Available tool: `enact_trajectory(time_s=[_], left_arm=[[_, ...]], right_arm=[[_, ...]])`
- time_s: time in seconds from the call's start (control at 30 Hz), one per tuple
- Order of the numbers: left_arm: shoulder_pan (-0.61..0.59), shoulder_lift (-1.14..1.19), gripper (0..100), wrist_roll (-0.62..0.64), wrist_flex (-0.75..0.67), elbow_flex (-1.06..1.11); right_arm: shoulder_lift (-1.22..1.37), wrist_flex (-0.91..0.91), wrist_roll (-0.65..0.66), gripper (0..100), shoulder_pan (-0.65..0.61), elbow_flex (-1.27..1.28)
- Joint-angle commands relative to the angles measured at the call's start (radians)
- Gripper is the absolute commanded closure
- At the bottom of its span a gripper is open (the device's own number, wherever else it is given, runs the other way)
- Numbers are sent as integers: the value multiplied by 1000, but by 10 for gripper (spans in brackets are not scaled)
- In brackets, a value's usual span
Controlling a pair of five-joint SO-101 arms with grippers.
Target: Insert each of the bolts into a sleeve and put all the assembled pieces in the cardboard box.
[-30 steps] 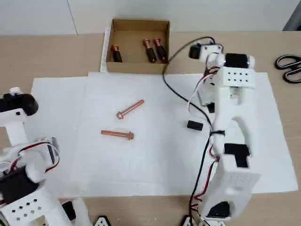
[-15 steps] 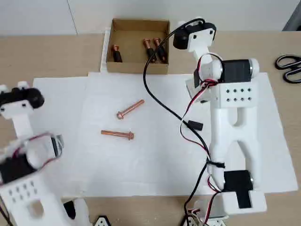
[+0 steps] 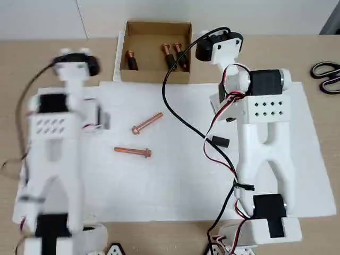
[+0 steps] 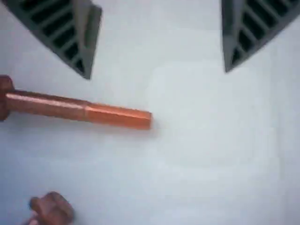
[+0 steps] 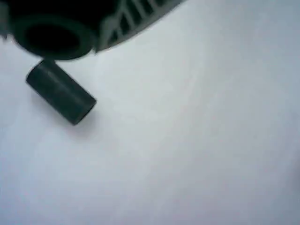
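While both arms stretched over the white paper [image 3: 175, 186] on the bench [image 3: 32, 64], the left pincer [image 4: 157, 70] hung above the paper, spread wide, with only paper between its fingers [image 4: 70, 33]. A bolt shank lay on the paper near one finger, apart from it, and another bolt head sat close by; can't tell there which bolt was which. High view: upper bolt [image 3: 147, 123] lay tilted near the paper's middle. Lower bolt [image 3: 133, 152] lay flat at its 6 o'clock, and the two were apart. Left arm [image 3: 50, 138] was at their 9 o'clock. Right pincer [image 5: 70, 33] was pinching a second sleeve [image 5: 49, 40], its hollow end facing the wrist camera and held up off the paper. Black sleeve [image 3: 220, 142] lay loose on its side on the paper, at 3 o'clock of the lower bolt and just beside the right arm [image 3: 263, 133]. Cardboard box [image 3: 154, 29] sat open at 12 o'clock on the bench, just beside the paper's edge. It held three assembled pieces [image 3: 169, 57]: one toward its 9 o'clock wall, two side by side toward 3 o'clock. Scissors [image 3: 325, 74] lay at the bench's 2 o'clock edge, well apart.
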Motion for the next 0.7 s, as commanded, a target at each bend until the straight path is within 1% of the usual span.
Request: enact_trajectory(time_s=[0.0,0.17,0.27,0.33,0.5,0.67], left_arm=[[77,109,825,-124,46,-110],[186,183,826,-517,103,-151],[241,189,826,-664,120,-151],[264,189,826,-721,117,-151],[282,215,826,-798,106,-148],[284,313,826,-815,71,-148]], right_arm=[[-54,16,-14,995,5,-3],[-53,16,-14,995,5,-3],[-53,16,-14,995,5,-3],[-53,16,-14,995,5,-3],[-53,16,-12,995,7,-3],[-53,16,-14,995,7,-2]])
